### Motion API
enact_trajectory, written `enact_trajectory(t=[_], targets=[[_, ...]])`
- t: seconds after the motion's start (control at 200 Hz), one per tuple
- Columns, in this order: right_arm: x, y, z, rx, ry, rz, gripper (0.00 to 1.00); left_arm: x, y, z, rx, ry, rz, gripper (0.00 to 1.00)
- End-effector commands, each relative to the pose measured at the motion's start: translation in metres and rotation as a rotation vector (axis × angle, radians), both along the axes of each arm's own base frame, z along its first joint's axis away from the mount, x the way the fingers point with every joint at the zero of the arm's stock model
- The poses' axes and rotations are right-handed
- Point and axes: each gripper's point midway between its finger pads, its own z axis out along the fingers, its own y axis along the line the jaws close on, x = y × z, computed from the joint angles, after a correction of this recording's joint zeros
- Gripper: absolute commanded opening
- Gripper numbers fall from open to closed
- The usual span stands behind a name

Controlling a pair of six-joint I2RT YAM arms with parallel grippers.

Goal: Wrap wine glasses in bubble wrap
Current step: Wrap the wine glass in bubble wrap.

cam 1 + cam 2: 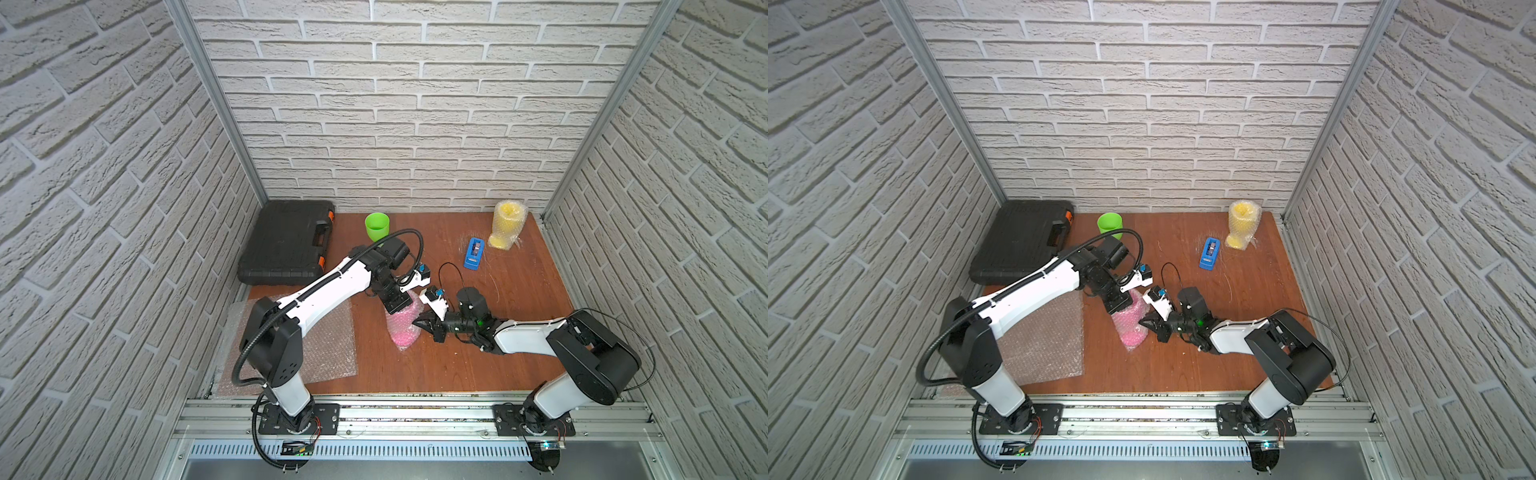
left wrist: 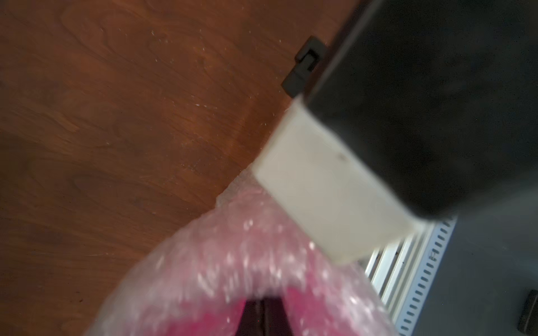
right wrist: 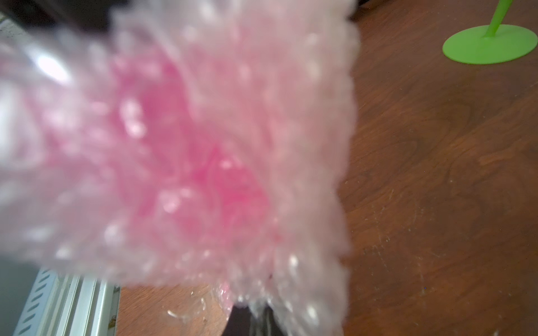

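pink goblet [image 1: 402, 332]: mid-desk, upright with a slight lean, rolled in wrap [image 3: 305, 145]; it sits between the two arms.
left fingers [image 2: 253, 320]: coming down from above onto the top of the pink bundle, closed tight together; pink wrap sits on both sides of them. the wrist view is blurred, but they seem to pinch the wrap at the rim.
right fingers [image 1: 422, 324]: reaching in from the right, low and nearly level, closed on the wrap at the bundle's right side; in the right wrist view the loose edge runs straight into them.
green goblet [image 1: 377, 226]: bare, standing far left of centre, just right of the case [image 1: 286, 241]; its round foot [image 3: 489, 43] is flat on the desk.
yellow goblet [image 1: 508, 224]: wrapped, upright in the far right corner.
tape dispenser [image 1: 474, 252]: blue, just near-left of the yellow goblet, apart from it.
sheet [image 1: 332, 353]: spare bubble wrap, lying flat near left, partly under the left arm.
desk [image 1: 457, 365]: reddish wood.
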Motion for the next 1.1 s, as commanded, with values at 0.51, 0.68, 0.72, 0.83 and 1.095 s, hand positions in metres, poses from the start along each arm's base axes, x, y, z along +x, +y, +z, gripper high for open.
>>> enact_trajectory(t=[0.51,0.68,0.72,0.83,1.095], targets=[[0.003,-0.014,0.007,-0.035,-0.088,-0.084,0.03,-0.012,0.021,-0.046,0.185,-0.008,0.081,0.36],[-0.001,-0.017,0.006,-0.047,-0.09,-0.079,0.03,0.002,0.019,0.042,0.059,-0.184,0.115,0.53],[-0.001,-0.017,0.006,-0.049,-0.092,-0.077,0.03,0.003,0.021,0.06,0.028,-0.216,0.122,0.56],[-0.002,-0.017,0.005,-0.05,-0.089,-0.076,0.03,0.005,0.032,0.097,-0.03,-0.282,0.176,0.58],[-0.003,-0.017,0.004,-0.046,-0.082,-0.073,0.03,0.005,0.071,0.104,-0.076,-0.28,0.363,0.58]])
